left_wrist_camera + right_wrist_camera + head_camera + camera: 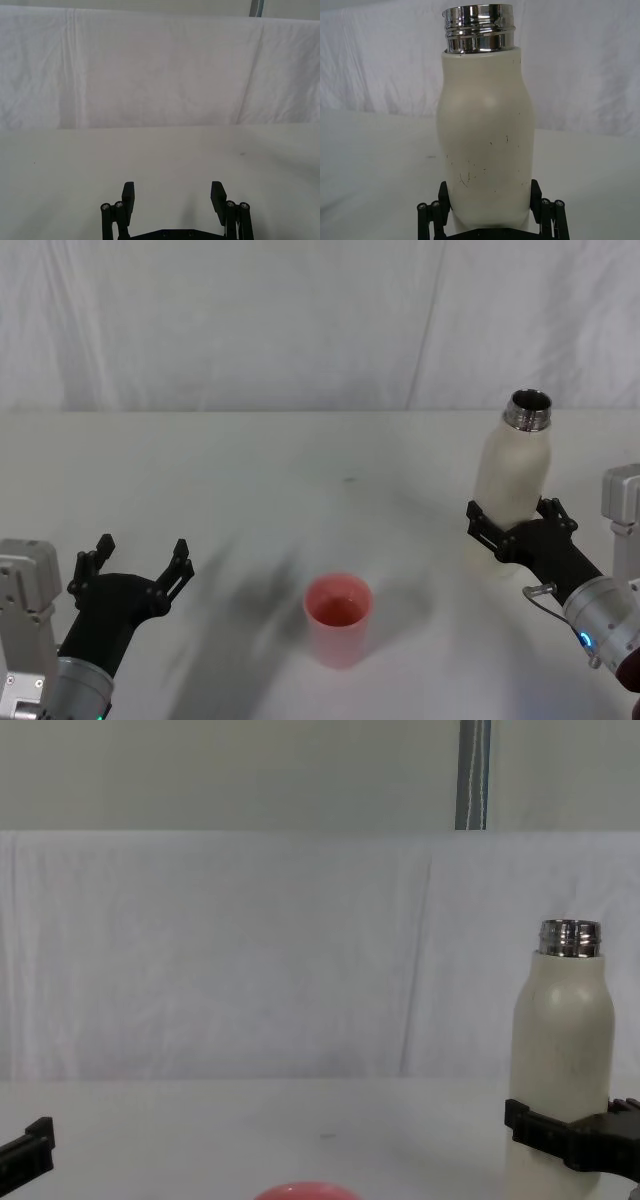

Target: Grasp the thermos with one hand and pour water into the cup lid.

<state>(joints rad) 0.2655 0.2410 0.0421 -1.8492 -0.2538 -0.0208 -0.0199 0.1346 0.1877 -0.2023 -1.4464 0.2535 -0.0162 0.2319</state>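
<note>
Landmark: the cup lid [338,618], a small pink-red round cup standing upright with its mouth up on the white desk [250,480]; in the chest view its curved rim [306,1190] shows at the lower edge.

Thermos: the thermos [511,480], a cream-white bottle with a shiny threaded steel neck and no cap, stands upright to the right of the cup lid and farther back, well apart from it. Faint dark specks mark its body in the right wrist view [485,145].

Right claw: the right claw [517,526] is to the right of the cup lid, wrapped around the lower body of the thermos, one black finger on each side and pressed against the bottle's wall; it grips the thermos. The chest view shows the same hold [567,1138] low on the bottle.

Thermos base: whether it rests on the desk or hangs just above it cannot be told.

Left claw: the left claw [140,562] is to the left of the cup lid, well apart from it, low over the desk. Its fingers [128,196] are spread wide with nothing between them.

Backdrop: a white cloth [250,950] hangs behind the desk, beyond the cup lid.
</note>
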